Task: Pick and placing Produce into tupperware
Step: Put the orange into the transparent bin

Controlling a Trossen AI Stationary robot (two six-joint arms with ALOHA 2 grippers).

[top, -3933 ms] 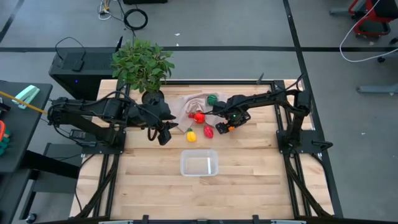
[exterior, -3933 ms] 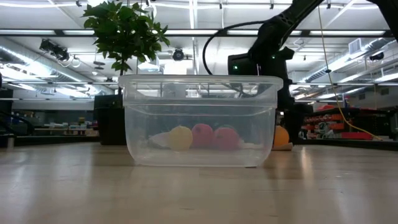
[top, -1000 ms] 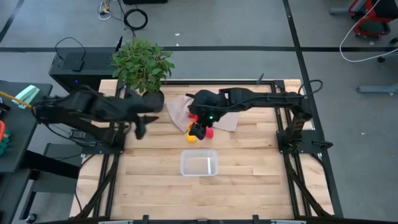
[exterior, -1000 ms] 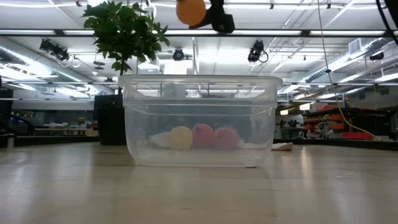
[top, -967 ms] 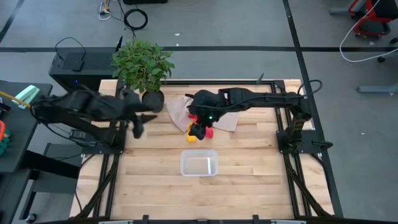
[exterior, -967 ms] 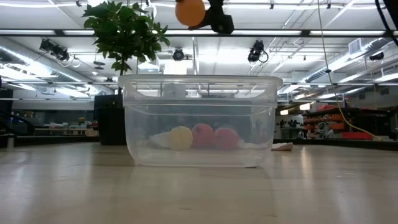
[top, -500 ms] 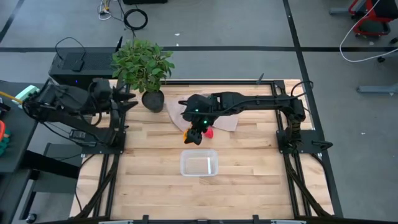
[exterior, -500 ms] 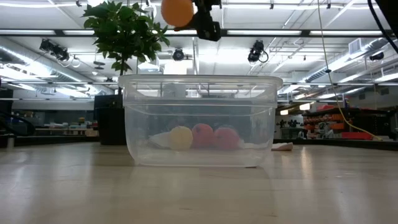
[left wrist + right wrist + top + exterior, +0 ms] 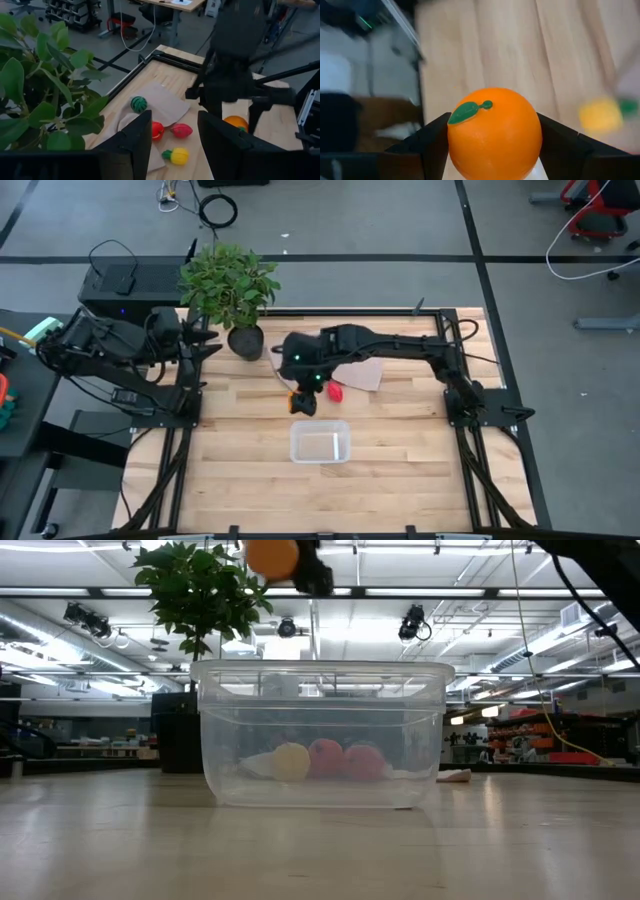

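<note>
The orange (image 9: 494, 132) sits in my right gripper (image 9: 303, 401), high over the table between the cloth and the tupperware (image 9: 320, 445); the low view shows the orange (image 9: 272, 557) above the container's rim (image 9: 322, 667). In the left wrist view the dark green piece (image 9: 138, 104) lies on the beige cloth, with two red pieces (image 9: 157, 131) (image 9: 181, 130) at its edge and the yellow one (image 9: 177, 155) on the wood beside it. My left gripper (image 9: 205, 342) is open, drawn back at the table's far left corner by the plant. My right gripper pinches the orange between its two fingers, one finger (image 9: 432, 145) on each of two opposite sides, the green leaf (image 9: 467, 111) facing the wrist camera. The fingers come from above, pointing down. The orange is lifted clear of the table.
A potted plant (image 9: 232, 290) stands at the far left corner, close to my left arm. The beige cloth (image 9: 368, 373) lies at the far middle. Bare wood (image 9: 400, 450) surrounds the tupperware on the near half of the table.
My right gripper has carried the orange toward the table's left edge and slightly nearer, having closed on it and lifted it high. My left arm has drawn back from the table's middle left toward the far left corner by the plant.
</note>
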